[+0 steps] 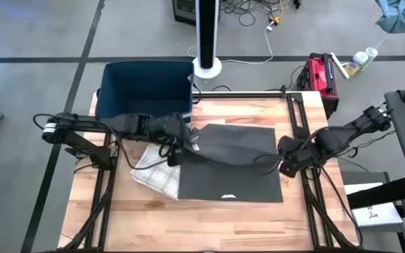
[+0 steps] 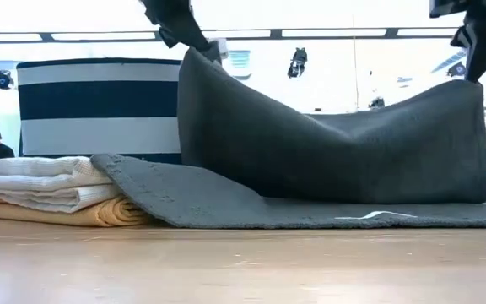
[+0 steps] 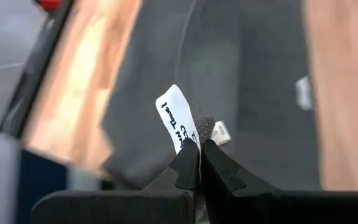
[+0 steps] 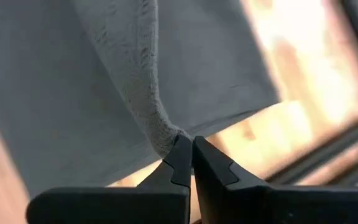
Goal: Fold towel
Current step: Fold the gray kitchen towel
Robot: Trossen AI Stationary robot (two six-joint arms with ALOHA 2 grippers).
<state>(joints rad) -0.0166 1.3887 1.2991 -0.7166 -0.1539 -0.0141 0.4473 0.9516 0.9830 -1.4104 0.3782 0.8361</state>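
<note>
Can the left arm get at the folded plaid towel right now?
Probably not as things stand: the left gripper is shut on a corner of the dark towel, lifted off the table. The plaid towel lies close beside it, partly under its edge, and it would have to let go first.

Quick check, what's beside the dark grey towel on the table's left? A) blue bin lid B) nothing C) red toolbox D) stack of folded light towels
D: a stack of folded light towels lies by the dark grey towel, whose edge laps over it in the low view.

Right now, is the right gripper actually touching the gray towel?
Touching. In the right wrist view, the right gripper has its fingers shut on a pinched edge of the gray towel.
</note>
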